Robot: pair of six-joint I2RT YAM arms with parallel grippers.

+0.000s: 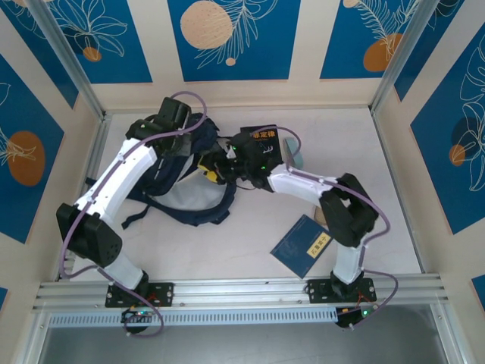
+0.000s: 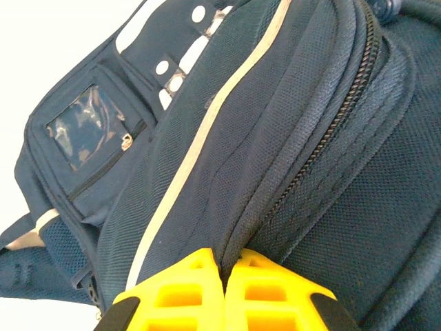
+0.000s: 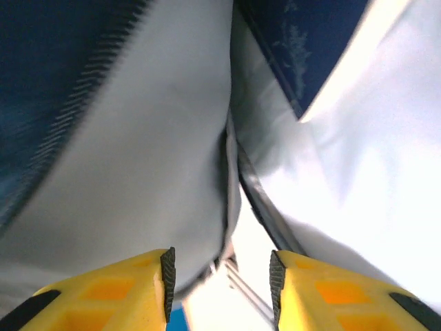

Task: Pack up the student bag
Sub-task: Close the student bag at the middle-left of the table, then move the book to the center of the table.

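Note:
The student bag (image 1: 163, 182), dark navy with white stripes, lies at the table's back left with its mouth open and pale grey lining (image 1: 182, 199) showing. My left gripper (image 2: 224, 258) is shut on a fold of the bag's fabric (image 2: 275, 103) beside the zip (image 2: 324, 145). My right gripper (image 1: 214, 173) reaches into the bag's mouth from the right. In the right wrist view it (image 3: 220, 265) stands open, and an edge of the grey lining (image 3: 138, 172) hangs between the fingers without being pinched.
A small navy book (image 1: 303, 244) with a yellow label lies on the table at front right. Another dark book (image 1: 262, 136) with yellow lettering sits behind my right wrist, and a pale teal object (image 1: 295, 159) lies beside it. Metal frame posts stand at the back corners.

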